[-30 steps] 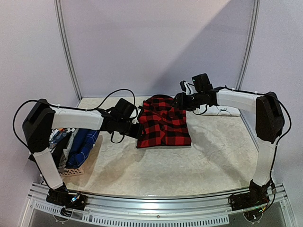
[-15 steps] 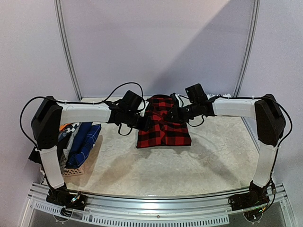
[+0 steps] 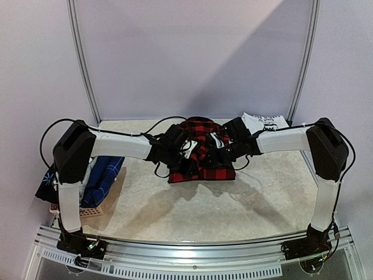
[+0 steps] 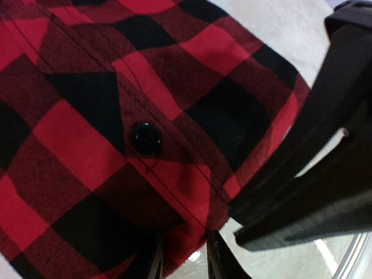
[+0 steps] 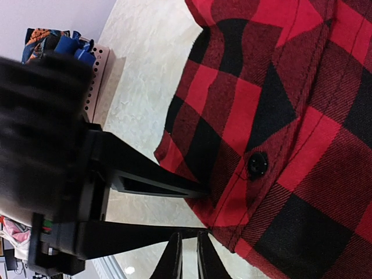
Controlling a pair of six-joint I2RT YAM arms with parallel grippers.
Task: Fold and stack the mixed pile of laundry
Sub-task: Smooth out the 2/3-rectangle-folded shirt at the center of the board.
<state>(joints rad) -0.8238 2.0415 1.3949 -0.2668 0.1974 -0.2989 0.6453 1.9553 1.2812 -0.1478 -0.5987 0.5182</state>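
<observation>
The red-black plaid shirt [image 3: 204,170] lies on the table [image 3: 250,204], to the right of the basket [image 3: 87,211] and farther from the arm bases. The rest of the laundry pile, including blue pieces [image 3: 105,175], sits in the basket. A white printed T-shirt [image 3: 265,122] lies farthest right of the basket.

Both arms reach inward and meet over the plaid shirt.

- Left gripper [image 3: 187,153]: its fingers [image 4: 216,261] are closing on the shirt's hem, and cloth shows between them.
- Right gripper [image 3: 220,153]: its fingers are drawn almost together with their tips at the same hem. It cannot be told whether they have caught any cloth.

Holding one edge at two neighbouring points probably keeps the hem straight while it is carried over for a fold. The step in hand appears to be folding this shirt. The garments in the basket are not yet folded.
</observation>
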